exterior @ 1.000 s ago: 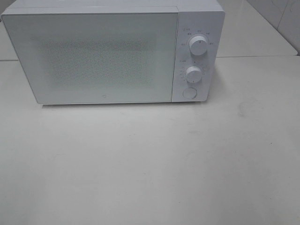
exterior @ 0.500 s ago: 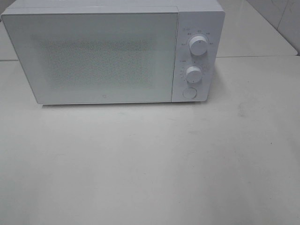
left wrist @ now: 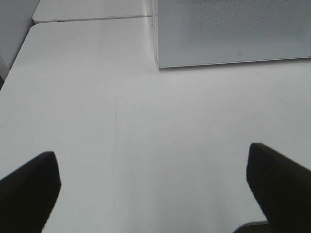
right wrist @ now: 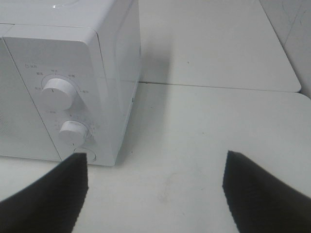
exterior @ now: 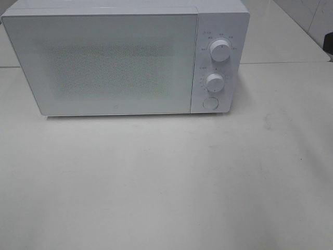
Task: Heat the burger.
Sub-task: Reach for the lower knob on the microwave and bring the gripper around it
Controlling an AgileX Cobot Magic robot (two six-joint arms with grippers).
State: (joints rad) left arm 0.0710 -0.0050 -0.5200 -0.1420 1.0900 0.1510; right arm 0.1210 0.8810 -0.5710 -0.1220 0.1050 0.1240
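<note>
Right wrist view: your right hand (right wrist: pixel 155 194) released, left hand (left wrist: pixel 155 191) too, both empty. Press round white button (exterior: pixel 210 103) on boxy white microwave (right wrist: pixel 112 63), just ahead, squarely.

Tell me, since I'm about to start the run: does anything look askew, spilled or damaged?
Nothing looks spilled, askew or damaged: the microwave sits closed on the table, which shows only faint scuffs. The one oddity: no burger appears in any view.
</note>
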